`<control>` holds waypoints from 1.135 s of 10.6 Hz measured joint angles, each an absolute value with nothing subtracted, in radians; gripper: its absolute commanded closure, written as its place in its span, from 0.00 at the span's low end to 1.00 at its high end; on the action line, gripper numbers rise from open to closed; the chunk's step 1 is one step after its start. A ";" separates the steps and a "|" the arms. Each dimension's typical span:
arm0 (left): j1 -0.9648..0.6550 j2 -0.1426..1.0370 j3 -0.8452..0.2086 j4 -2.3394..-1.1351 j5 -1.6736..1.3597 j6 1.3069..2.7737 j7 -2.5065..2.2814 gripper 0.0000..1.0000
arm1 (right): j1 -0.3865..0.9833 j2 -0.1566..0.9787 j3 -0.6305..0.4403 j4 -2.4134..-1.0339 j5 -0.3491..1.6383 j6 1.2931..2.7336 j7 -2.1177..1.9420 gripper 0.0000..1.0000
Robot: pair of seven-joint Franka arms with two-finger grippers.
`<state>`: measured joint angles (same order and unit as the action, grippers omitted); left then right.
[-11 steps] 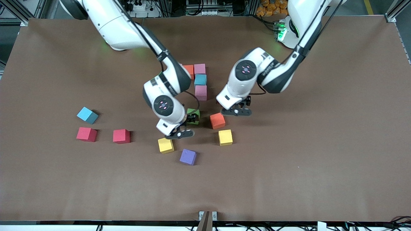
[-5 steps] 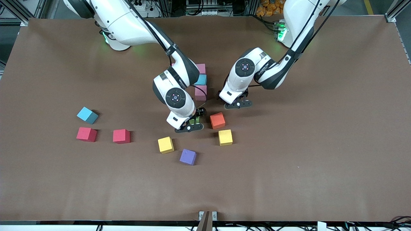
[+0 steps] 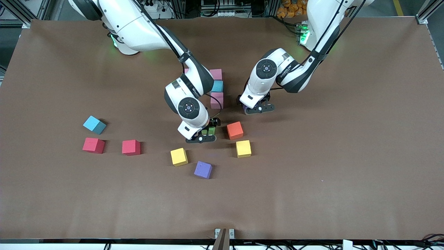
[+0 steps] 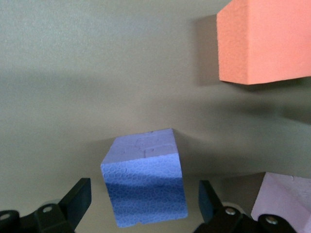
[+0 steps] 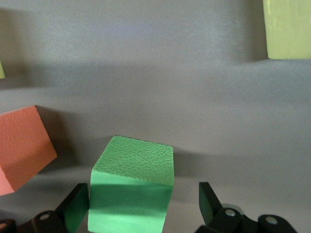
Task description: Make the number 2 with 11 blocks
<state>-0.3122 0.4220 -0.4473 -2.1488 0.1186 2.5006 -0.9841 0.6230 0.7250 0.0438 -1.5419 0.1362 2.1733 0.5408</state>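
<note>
Even overhead light (soft shadows)

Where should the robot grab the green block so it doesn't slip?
Probably from straight above, by two opposite flat side faces of the green block. It is a plain cube sitting flat on the table, so parallel sides suit flat fingers. The right end effector is over it, fingers open on either side. The orange block stands apart, so there looks to be room.
</note>
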 measured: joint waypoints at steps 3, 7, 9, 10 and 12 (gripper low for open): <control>-0.315 0.422 -0.449 -2.192 0.119 2.567 -1.004 0.08 | 0.623 0.726 0.044 -1.546 0.136 2.184 0.566 0.00; -0.315 0.423 -0.449 -2.229 0.119 2.617 -1.012 0.77 | 0.625 0.727 0.046 -1.582 0.137 2.226 0.602 0.29; -0.316 0.421 -0.450 -2.229 0.119 2.618 -1.027 0.84 | 0.625 0.728 0.048 -1.601 0.137 2.244 0.625 1.00; -0.316 0.421 -0.450 -2.229 0.119 2.618 -1.028 0.85 | 0.625 0.728 0.052 -1.601 0.137 2.247 0.644 1.00; -0.316 0.421 -0.450 -2.228 0.119 2.620 -1.039 0.86 | 0.631 0.726 0.067 -1.601 0.137 2.254 0.661 1.00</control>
